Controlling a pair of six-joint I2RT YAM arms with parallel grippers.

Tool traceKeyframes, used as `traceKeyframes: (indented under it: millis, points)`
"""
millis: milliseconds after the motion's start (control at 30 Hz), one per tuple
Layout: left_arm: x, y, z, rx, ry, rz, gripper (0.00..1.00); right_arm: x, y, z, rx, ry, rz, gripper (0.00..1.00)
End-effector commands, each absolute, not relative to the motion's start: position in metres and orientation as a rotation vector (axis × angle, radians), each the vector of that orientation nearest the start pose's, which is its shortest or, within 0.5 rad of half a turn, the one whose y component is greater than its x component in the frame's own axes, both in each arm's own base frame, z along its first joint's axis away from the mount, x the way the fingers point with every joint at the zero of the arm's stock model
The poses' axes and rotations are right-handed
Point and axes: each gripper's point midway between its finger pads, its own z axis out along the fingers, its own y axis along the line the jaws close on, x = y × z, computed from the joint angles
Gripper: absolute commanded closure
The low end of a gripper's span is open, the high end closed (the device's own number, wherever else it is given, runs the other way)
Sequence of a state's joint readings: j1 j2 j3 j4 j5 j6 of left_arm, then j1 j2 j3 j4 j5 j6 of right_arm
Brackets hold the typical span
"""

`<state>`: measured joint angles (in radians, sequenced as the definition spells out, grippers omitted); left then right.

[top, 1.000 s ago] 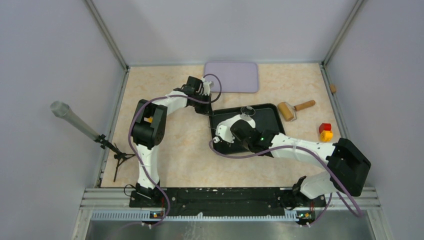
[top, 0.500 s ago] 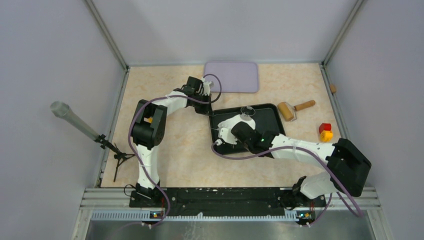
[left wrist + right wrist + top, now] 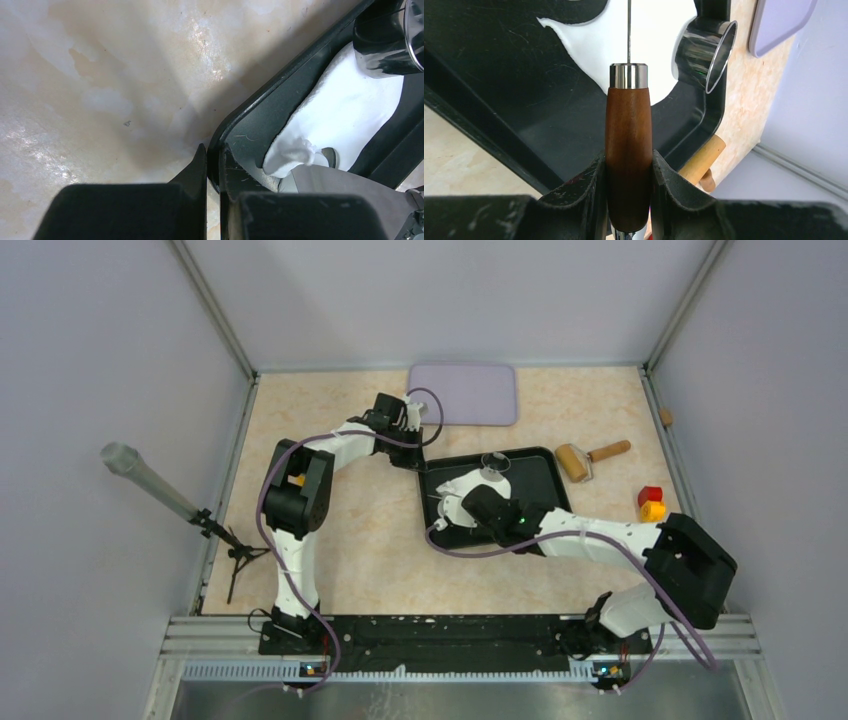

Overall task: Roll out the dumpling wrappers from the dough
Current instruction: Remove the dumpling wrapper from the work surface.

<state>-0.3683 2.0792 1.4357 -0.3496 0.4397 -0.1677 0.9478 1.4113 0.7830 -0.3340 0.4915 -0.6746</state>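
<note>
The dough (image 3: pixel 462 483) is a flattened, irregular white sheet in the black tray (image 3: pixel 540 465); it also shows in the left wrist view (image 3: pixel 350 110) and the right wrist view (image 3: pixel 649 35). I see no small round wrappers. My left gripper (image 3: pixel 214 155) is shut on the tray's rim (image 3: pixel 270 85) at its far-left corner (image 3: pixel 420 465). My right gripper (image 3: pixel 628 165) is shut on a wooden-handled tool (image 3: pixel 628 125) whose thin blade points over the dough; it is above the tray's left part (image 3: pixel 462 508). A steel ring cutter (image 3: pixel 706 50) stands on the dough's far edge.
A wooden rolling pin (image 3: pixel 590 456) lies right of the tray. A purple mat (image 3: pixel 462 393) lies at the back. Red and yellow blocks (image 3: pixel 651 504) sit at the right. A grey pole on a tripod (image 3: pixel 160 490) stands at the left wall.
My right gripper with the tool has shifted slightly right and away over the dough. The left gripper has not moved on the tray rim.
</note>
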Motion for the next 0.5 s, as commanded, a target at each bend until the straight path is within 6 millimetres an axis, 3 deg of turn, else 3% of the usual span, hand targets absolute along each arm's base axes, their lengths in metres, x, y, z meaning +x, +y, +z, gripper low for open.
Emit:
traceKeyframes:
  millis: [0,467]
  points:
    - [0.39,-0.223,0.007,0.403,2.69,-0.647,1.0,0.287,0.181,0.099,-1.511,1.809,-0.622,1.0]
    - [0.389,-0.223,0.008,0.402,2.69,-0.643,1.0,0.3,0.158,0.097,-1.48,1.862,-0.688,1.0]
